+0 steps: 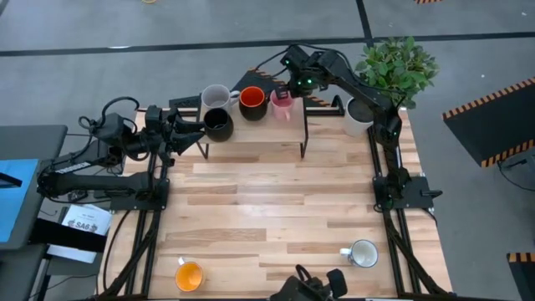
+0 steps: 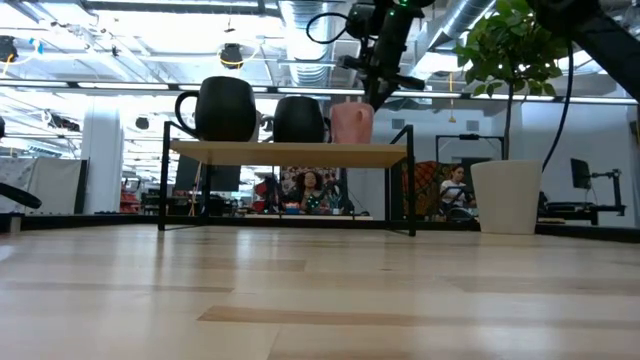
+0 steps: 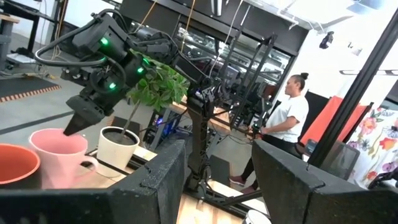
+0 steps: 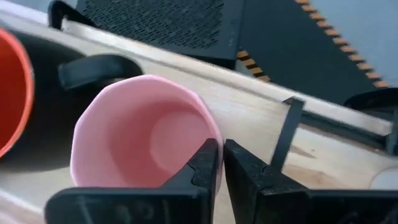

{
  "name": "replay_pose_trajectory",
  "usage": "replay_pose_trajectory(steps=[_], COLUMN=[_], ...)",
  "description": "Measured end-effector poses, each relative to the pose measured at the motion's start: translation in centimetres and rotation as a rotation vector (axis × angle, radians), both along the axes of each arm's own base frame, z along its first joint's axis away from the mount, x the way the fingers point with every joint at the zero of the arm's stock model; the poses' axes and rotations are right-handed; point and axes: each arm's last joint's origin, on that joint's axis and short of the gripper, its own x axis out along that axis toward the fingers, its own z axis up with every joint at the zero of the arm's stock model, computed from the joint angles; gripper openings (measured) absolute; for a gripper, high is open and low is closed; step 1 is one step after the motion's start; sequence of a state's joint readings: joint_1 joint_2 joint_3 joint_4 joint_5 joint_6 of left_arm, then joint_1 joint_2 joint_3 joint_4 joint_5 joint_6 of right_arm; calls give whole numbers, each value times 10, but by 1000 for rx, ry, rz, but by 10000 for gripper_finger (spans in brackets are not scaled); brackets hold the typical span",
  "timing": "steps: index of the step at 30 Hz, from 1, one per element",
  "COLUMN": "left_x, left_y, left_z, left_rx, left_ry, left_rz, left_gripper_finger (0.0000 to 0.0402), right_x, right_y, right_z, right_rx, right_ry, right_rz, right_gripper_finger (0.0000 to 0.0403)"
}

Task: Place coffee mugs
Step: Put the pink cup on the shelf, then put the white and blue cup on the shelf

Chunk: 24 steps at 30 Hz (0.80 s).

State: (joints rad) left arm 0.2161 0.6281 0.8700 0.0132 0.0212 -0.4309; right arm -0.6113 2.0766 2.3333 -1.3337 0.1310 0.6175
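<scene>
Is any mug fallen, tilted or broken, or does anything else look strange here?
Nothing stands out. The grey mug, black mug, red-orange mug and pink mug stand upright on the shelf; the yellow-orange mug and white mug stand upright on the table.

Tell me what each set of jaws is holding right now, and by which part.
The right gripper pinches the pink mug by its rim as it stands on the shelf; whether the grip is still firm cannot be told. The left gripper is open and holds nothing.
</scene>
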Motion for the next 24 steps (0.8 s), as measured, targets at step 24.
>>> replay_pose_trajectory(steps=[24], left_x=[0], left_y=[0], left_z=[0], left_rx=[0], left_ry=[0], left_rz=[0], left_gripper_finger=[171], right_x=[-3], right_y=[0], right_z=[4], right_rx=[-39], right_ry=[32], right_rz=[78], right_gripper_finger=[219])
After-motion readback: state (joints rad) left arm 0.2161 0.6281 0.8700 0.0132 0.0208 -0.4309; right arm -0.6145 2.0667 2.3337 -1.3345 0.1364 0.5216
